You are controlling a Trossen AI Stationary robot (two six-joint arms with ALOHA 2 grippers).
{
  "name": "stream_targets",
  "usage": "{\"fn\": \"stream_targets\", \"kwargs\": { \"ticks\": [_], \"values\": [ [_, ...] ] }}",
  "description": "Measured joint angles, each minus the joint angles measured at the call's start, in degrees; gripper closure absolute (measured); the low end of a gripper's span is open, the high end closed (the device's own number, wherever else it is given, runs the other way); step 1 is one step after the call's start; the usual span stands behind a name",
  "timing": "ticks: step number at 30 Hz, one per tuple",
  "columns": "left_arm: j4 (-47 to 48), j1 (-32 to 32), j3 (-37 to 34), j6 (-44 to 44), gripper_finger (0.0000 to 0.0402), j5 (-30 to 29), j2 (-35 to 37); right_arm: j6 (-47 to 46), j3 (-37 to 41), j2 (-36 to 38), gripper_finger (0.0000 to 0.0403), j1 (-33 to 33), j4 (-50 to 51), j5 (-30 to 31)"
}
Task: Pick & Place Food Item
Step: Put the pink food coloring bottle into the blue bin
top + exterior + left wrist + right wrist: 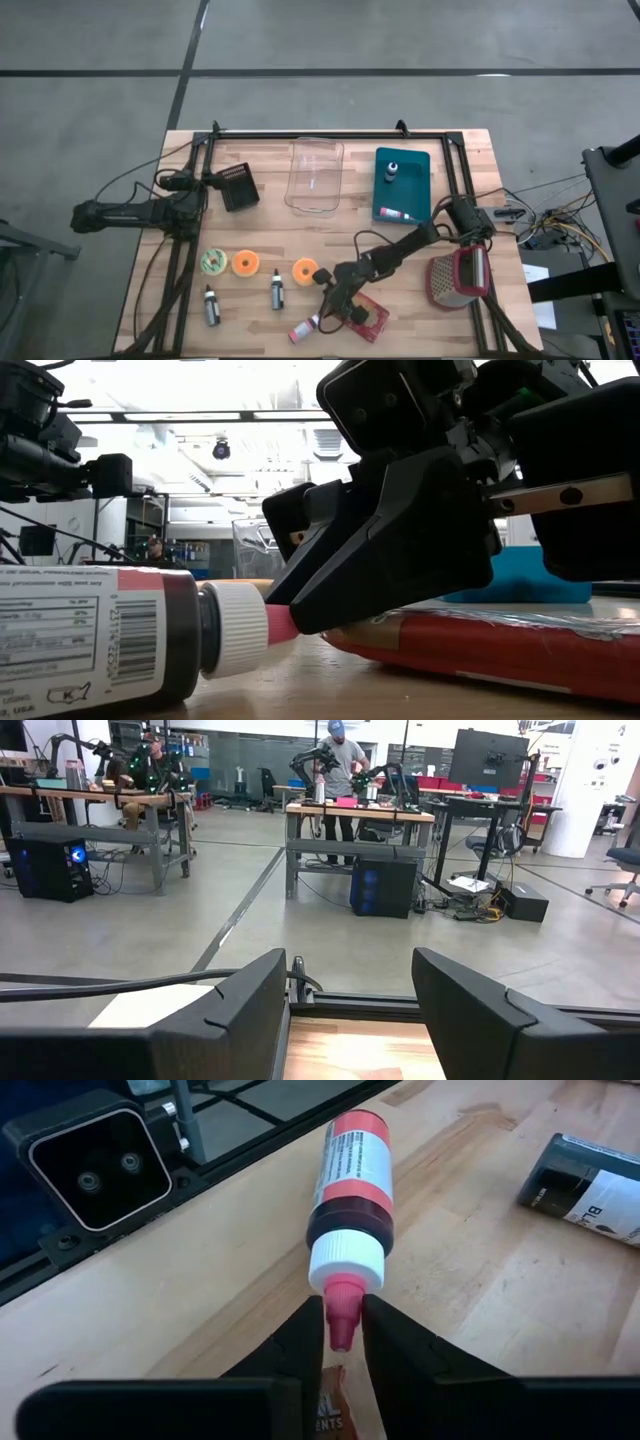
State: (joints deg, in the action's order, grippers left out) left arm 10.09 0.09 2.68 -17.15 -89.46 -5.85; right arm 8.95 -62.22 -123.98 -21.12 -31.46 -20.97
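Pink bottle tip pinched by right gripper.

High view: mounted overhead, aimed straight down, whole bench covered. Low view: set at bench-top level, facing across into the room, very close to the red bottle. Same bottle is seen close up in the right wrist view, aimed down past the fingers. Left wrist view is aimed level over the bench edge into the room.

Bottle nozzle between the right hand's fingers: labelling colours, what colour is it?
Pink, on the bottle nozzle below a white cap; clearest in the right wrist view.
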Motion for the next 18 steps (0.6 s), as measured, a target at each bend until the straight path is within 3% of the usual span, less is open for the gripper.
{"fn": "stream_targets", "kwargs": {
  "ticks": [18],
  "values": [
    [0.0, -0.01, -0.02, 0.0, 0.0179, -0.01, 0.02, 1.58, -0.24, 0.0, 0.0372, 0.0, -0.04, 0.15]
  ]
}}
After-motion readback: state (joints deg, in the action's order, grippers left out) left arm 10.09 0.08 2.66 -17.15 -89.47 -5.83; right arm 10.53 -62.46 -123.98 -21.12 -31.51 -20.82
